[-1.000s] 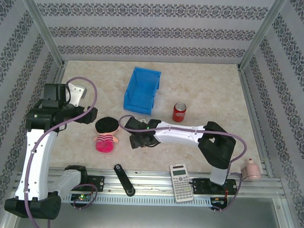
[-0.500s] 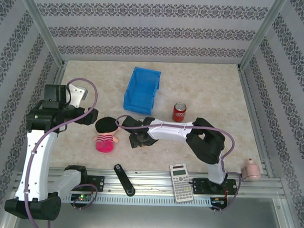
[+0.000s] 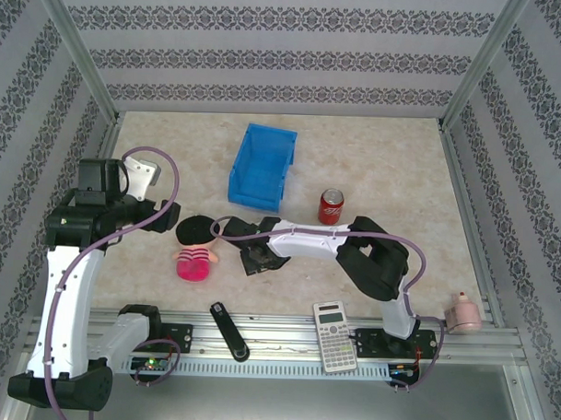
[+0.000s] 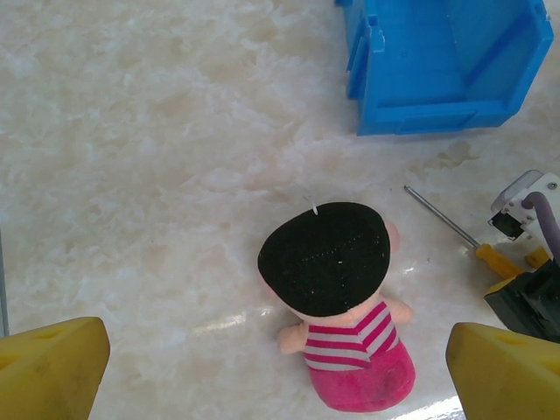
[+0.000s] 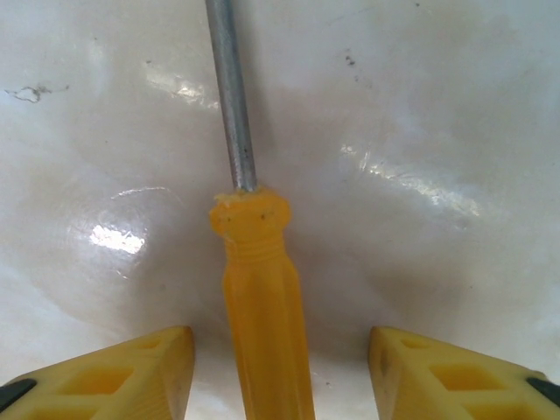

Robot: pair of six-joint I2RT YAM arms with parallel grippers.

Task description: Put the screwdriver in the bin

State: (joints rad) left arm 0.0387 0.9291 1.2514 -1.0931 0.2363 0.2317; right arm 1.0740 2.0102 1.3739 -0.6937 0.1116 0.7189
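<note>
Screwdriver (image 5: 262,297) lies between spread right jaws (soda can (image 3: 330,207) lettering unreadable).

The screwdriver (image 5: 261,289), with an orange-yellow handle and a thin silver shaft, lies flat on the bench near the bin (image 3: 261,165), a blue rectangular tall-walled box standing upright

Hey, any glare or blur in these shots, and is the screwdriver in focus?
Right wrist: screwdriver sharp, glare patches on the table either side. Left wrist: a glare streak beside the doll, left fingers soft. Top: even light, soft shadows.
</note>
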